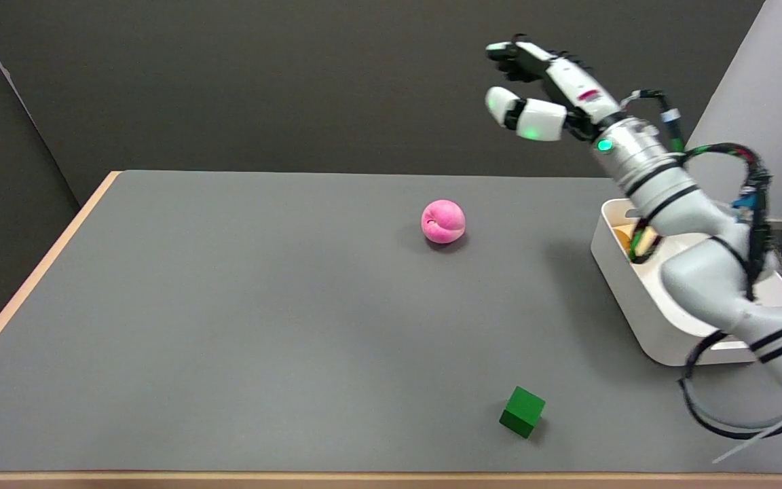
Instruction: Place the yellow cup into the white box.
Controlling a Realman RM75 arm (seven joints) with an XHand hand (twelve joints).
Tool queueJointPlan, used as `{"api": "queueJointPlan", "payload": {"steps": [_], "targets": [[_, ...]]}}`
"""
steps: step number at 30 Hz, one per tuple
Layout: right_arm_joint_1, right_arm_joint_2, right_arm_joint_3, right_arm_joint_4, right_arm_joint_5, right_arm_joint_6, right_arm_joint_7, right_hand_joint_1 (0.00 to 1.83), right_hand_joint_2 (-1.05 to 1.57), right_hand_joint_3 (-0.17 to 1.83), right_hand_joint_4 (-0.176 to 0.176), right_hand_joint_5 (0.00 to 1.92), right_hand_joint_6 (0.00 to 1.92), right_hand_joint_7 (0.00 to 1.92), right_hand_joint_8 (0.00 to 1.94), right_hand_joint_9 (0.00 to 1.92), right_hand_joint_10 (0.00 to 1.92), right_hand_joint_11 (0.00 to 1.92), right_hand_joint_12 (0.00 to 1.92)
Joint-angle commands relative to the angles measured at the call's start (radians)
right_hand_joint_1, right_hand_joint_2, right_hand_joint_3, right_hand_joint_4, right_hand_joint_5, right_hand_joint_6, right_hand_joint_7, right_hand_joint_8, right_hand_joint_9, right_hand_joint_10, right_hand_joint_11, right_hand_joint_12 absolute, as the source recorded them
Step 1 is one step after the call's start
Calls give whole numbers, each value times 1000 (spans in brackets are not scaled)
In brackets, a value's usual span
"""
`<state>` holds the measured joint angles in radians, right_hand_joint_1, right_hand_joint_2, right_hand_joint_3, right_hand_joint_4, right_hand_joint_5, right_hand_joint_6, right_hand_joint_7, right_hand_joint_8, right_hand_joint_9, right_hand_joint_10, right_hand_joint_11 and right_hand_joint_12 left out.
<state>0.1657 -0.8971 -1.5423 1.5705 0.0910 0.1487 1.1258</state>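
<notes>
My right hand (540,92) is raised high above the table's far right side, fingers spread apart, holding nothing. The white box (625,285) stands at the right edge of the table, below and behind my forearm. A small patch of the yellow cup (622,236) shows inside the box near its far left corner; my arm hides most of it and of the box's inside.
A pink peach-like ball (443,221) lies at the table's middle, left of the box. A green cube (522,411) sits near the front edge. The grey table (228,305) has a wooden rim along its left and front sides.
</notes>
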Motion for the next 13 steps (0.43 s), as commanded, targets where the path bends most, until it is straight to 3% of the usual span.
{"api": "queueJointPlan", "payload": {"steps": [1,13], "targets": [[171,-113,-368,-94,309,246,5,288,710,984,24,219,452,331,378,258,742,59,1133],[85,-156,-451,-117,418,341,6,294,711,984,23,214,445,329,377,260,748,64,1149]]}}
